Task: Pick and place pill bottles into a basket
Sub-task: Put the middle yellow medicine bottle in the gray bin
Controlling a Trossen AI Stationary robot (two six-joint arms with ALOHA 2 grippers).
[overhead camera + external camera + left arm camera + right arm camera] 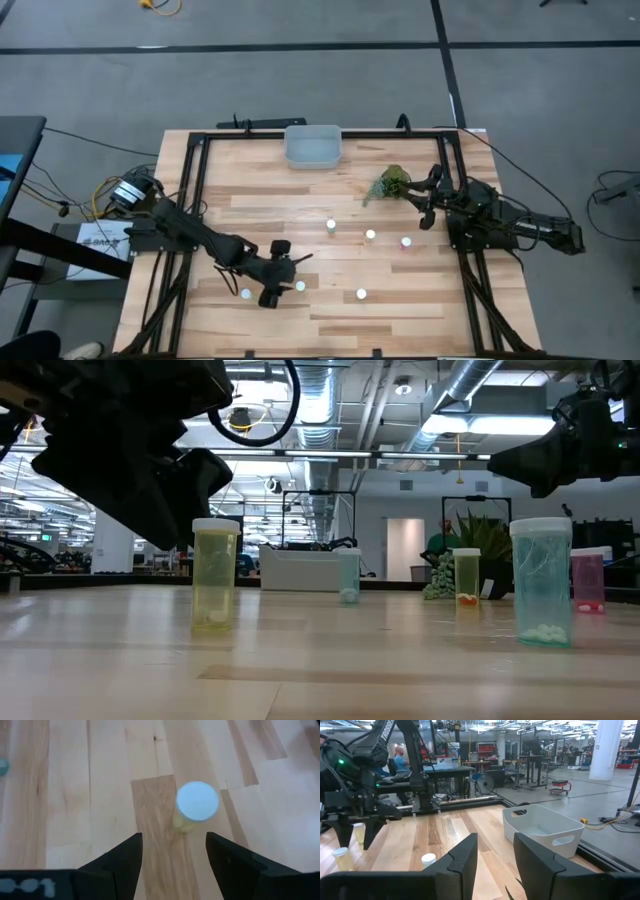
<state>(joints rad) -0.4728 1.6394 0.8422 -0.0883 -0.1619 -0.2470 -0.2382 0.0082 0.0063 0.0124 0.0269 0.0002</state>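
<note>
White-capped yellow pill bottle (197, 805) unlabelled, left end effector (174, 851) spread above it, right end effector (495, 851) spread

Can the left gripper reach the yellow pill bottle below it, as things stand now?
Probably yes. The left gripper hangs open above the yellow pill bottle, which stands upright just ahead of its fingers. Only bare table surrounds the bottle, so nothing appears to block a descent.

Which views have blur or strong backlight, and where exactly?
Low view: bright ceiling lights turn the left end effector into a dark silhouette; the yellow pill bottle stays sharp. Left wrist view: that bottle's white cap is soft-edged and the dark fingers are blurred. Right wrist view: the basket is clear.
</note>
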